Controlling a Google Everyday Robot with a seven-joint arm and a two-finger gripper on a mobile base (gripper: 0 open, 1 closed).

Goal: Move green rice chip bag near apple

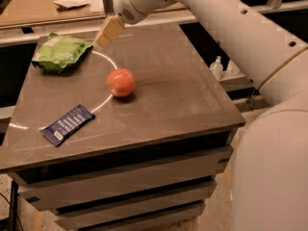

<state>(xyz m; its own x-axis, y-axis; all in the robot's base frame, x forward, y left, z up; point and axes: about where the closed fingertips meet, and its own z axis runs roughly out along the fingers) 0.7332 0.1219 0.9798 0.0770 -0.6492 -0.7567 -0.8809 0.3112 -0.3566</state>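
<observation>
Count from my end: one gripper, one bag, one apple, one bar, two bottles.

Gripper sits over the back-left part of the table, tilted down to the left and just right of the green rice chip bag. I can't tell whether it touches the bag, and I can't tell how far open it is. I see nothing held in it.

One arm comes in from the upper right, white and thick, and fills the right side of the view.

The bag lies flat at the back-left corner of the table, pale patch toward the back. The apple sits near the table's middle, well apart from the bag. The gripper is between them, closer to the bag.

One dark-blue wrapper bar lies flat at front-left, angled, apart from the apple. A thin white arc on the tabletop runs from beside the bag, past the apple, toward the bar.

Two small bottles stand on a lower ledge right of the table.
</observation>
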